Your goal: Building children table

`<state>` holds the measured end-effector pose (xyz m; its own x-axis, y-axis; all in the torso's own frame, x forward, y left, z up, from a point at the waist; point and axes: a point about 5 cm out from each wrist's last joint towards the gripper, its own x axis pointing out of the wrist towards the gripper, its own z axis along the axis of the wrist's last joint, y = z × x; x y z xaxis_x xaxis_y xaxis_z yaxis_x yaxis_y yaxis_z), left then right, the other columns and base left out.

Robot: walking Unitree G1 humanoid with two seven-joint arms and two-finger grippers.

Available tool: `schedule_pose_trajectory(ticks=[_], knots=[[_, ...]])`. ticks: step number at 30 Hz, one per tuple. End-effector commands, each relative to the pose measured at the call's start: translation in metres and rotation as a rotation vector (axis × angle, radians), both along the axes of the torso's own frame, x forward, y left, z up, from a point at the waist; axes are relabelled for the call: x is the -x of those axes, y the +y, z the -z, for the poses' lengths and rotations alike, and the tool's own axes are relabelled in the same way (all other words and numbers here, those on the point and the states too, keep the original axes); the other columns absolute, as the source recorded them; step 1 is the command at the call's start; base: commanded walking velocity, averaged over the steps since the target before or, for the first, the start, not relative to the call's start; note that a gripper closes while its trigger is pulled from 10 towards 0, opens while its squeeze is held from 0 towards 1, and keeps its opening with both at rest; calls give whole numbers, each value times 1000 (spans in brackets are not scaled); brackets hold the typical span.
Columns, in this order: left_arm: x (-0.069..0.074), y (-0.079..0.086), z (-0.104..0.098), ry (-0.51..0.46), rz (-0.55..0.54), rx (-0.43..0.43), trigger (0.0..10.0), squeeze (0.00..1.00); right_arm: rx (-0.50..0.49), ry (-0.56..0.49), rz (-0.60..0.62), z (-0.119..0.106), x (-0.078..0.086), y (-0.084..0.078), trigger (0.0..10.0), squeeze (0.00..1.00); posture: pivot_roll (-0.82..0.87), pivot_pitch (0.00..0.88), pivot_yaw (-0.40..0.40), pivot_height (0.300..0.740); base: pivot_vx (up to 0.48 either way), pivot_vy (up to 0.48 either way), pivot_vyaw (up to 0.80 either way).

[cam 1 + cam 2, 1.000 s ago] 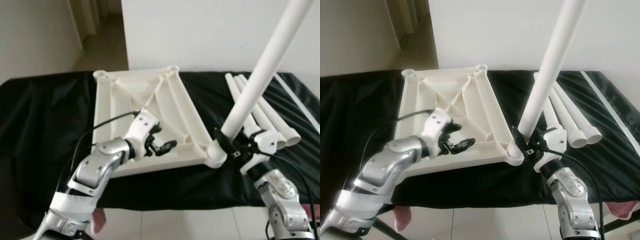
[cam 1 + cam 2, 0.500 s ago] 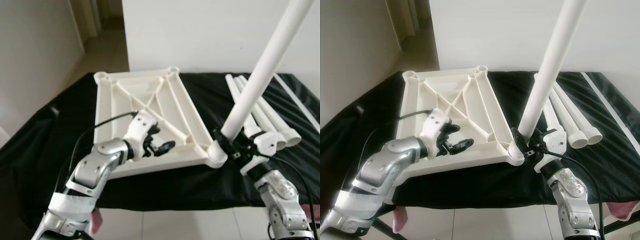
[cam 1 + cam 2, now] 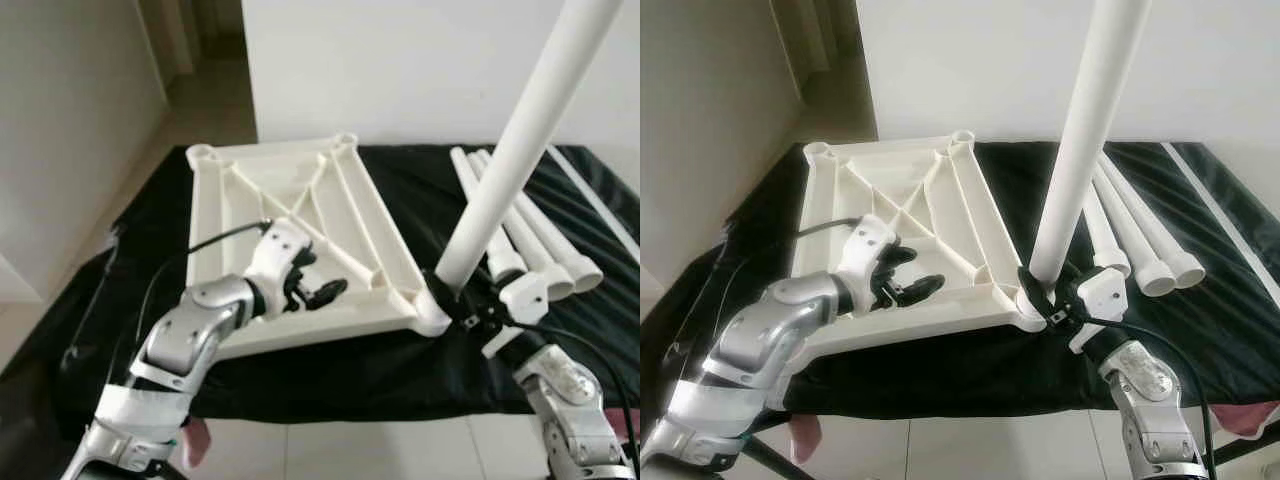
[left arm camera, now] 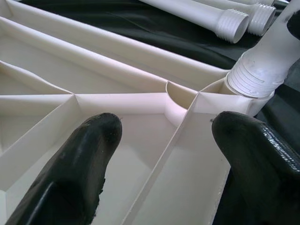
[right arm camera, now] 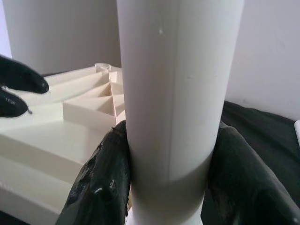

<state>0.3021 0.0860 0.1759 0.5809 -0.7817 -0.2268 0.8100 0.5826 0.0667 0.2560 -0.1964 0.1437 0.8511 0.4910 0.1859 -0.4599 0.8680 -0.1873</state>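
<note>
Pinching the leg (image 3: 1080,170), your right gripper (image 3: 1048,300) should twist it upright into the corner socket (image 3: 432,316); your left gripper (image 3: 318,292), spread, hovers over the tabletop (image 3: 240,190).

black cloth (image 3: 90,240) on surface | white wall (image 3: 400,60) behind | tiled floor (image 3: 340,450)
</note>
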Motion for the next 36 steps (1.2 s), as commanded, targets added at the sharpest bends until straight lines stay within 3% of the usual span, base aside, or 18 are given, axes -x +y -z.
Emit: schedule_pose_trajectory(ticks=[1, 9, 20, 23, 30, 36], knots=[[1, 0, -5, -7, 19, 8, 10000, 0, -85, 172, 25, 27, 0, -4, 10000, 0, 70, 0, 23, 740, 0, 0, 0], [0, 0, -7, -8, 12, 16, 10000, 0, -178, 259, 56, 32, -8, -7, 10000, 0, 74, 0, 16, 740, 0, 0, 0], [0, 1, -7, -7, 1, 23, 10000, 0, -68, 349, 87, 38, -18, -5, 10000, 0, 76, 0, 12, 740, 0, 0, 0], [0, 2, -8, -4, -6, 30, 10000, 0, 21, 376, 61, 37, -20, -4, 10000, 0, 78, 0, 8, 740, 0, 0, 0], [1, 2, -7, -1, -8, 32, 10000, 0, 152, 309, 13, 33, -21, -3, 10000, 0, 79, 0, 5, 740, 0, 0, 0], [2, 3, -4, 5, -6, 24, 10000, 0, 147, 281, -20, 35, -15, -2, 10000, 0, 84, 0, -1, 740, 0, 0, 0]])
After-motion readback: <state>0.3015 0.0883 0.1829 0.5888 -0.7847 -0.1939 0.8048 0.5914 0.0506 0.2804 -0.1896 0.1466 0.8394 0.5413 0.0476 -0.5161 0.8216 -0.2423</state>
